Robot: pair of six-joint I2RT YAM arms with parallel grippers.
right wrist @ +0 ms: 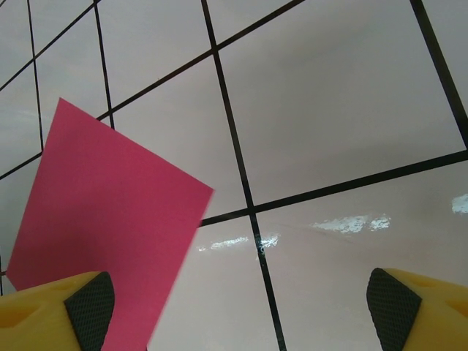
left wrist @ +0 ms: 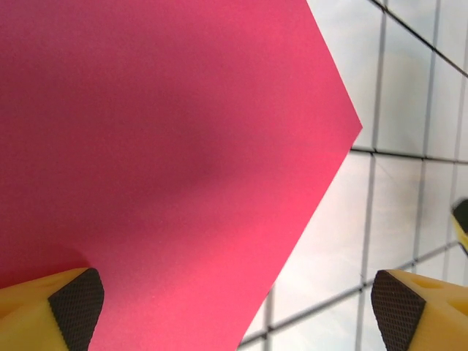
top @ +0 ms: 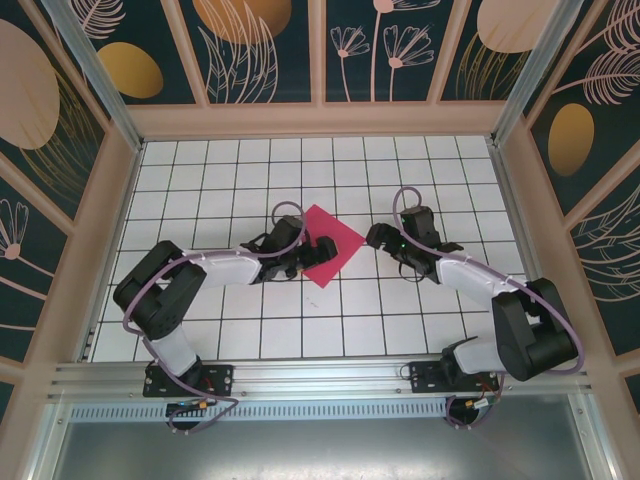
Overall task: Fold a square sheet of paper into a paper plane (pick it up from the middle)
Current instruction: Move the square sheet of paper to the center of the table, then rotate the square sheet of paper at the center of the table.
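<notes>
Tiled table [top: 420,330], pink sheet [top: 335,245], overhead: floral walls [top: 400,50]

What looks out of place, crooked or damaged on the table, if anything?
Nothing looks damaged or spilled. The pink sheet of paper lies unfolded on the tiled table. It is only turned cornerwise to the grid lines, like a diamond. I see no tear and no crease on it.

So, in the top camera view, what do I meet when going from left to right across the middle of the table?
left pincer → square sheet of paper → right pincer
</notes>
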